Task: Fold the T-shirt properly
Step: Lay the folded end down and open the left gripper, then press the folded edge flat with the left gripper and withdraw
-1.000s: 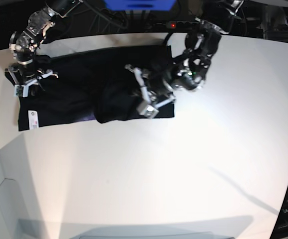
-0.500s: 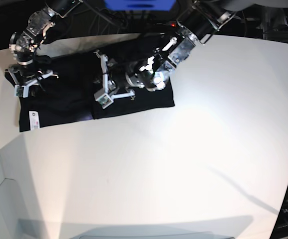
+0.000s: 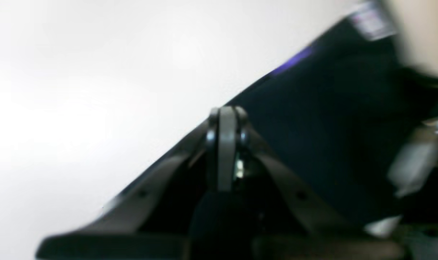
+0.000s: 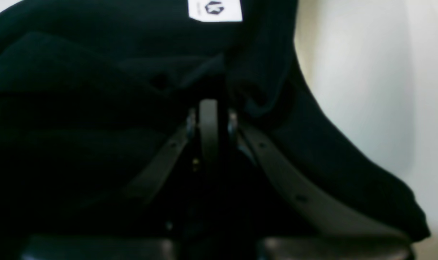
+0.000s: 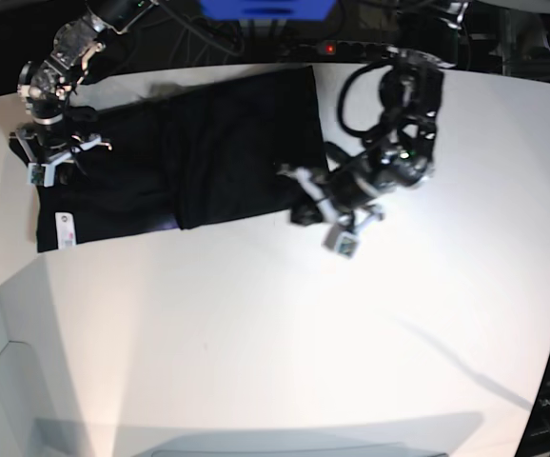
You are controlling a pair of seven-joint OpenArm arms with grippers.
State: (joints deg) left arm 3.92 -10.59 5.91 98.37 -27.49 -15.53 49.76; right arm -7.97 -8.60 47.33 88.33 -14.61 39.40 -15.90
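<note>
While the black T-shirt (image 5: 199,171) lies spread over the far left part of the white counter (image 5: 284,343), it shows as a folded dark block, with one layer lapped over another toward its right end. A small white label (image 5: 64,228) sits at its near left corner, and a thin streak of purple (image 5: 168,225) shows along the near edge beside the lapped layer. At the shirt's left end the right gripper (image 5: 51,152) is down on the cloth; in the right wrist view its jaws are pressed together with dark fabric bunched around the tips, so they are clamped on the T-shirt, and the white label with a dark mark appears just beyond them. The left gripper (image 5: 337,224) hangs at the shirt's near right corner, its fingers overlapping the cloth in the base view. The left wrist view is blurred, yet its jaws meet tip to tip with nothing between them; behind them the shirt's straight edge runs diagonally against the pale counter, with the purple streak and a smeared pale patch farther along. Both arms reach in from the far side of the counter, the left arm bent in a loop above its gripper. Dark cables and a blue object (image 5: 265,8) lie beyond the far edge.
</note>
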